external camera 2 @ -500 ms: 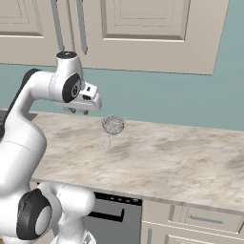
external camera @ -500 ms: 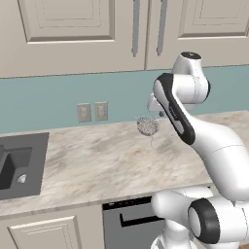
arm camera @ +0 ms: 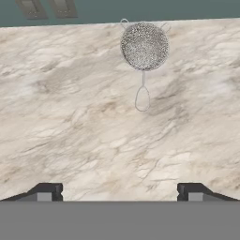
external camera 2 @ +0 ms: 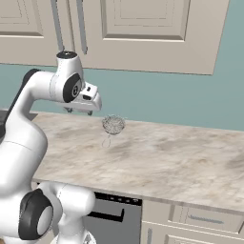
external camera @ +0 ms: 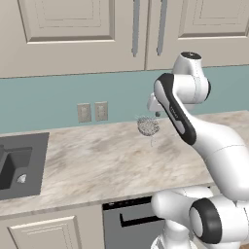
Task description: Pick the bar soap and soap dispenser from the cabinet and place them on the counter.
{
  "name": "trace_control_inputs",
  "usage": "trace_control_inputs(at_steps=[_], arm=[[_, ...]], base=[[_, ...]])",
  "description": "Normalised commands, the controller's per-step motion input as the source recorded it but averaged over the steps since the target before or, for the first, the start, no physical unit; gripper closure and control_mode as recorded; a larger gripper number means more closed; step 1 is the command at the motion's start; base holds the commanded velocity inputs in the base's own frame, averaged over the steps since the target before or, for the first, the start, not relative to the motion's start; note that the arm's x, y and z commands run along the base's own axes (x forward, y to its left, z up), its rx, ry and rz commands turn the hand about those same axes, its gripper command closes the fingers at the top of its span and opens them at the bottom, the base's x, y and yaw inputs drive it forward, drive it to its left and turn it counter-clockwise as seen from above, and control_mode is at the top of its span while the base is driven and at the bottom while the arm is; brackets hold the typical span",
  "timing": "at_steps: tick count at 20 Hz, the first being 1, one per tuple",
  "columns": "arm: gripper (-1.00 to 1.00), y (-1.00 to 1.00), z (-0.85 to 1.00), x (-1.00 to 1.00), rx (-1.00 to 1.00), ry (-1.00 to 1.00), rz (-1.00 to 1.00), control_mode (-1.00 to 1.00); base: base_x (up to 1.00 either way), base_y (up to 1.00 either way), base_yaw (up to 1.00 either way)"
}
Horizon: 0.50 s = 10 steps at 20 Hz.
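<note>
Compared with half a second ago I see almost no change: the arm keeps its raised pose, and the wire strainer [arm camera: 144, 46] lies in the same spot on the counter [external camera: 97, 160]. My gripper [arm camera: 120, 192] hangs above the stone with its fingers spread wide and nothing between them. The cabinet [external camera: 73, 39] doors are closed, handles side by side just above the arm, so the soap and dispenser are hidden from me. The strainer lies near the back wall; the stone between it and the front edge is bare. The sink [external camera: 19, 165] sits well off to the left.
</note>
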Motion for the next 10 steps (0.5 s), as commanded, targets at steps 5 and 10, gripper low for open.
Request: trace_control_inputs(at_steps=[5,10], arm=[[-1.00,0.00,0.00,0.00,0.00,0.00,0.00,-1.00],[-1.00,0.00,0.00,-0.06,0.00,-0.01,0.00,-1.00]], base=[[0.00,0.00,0.00],[0.00,0.00,0.00]])
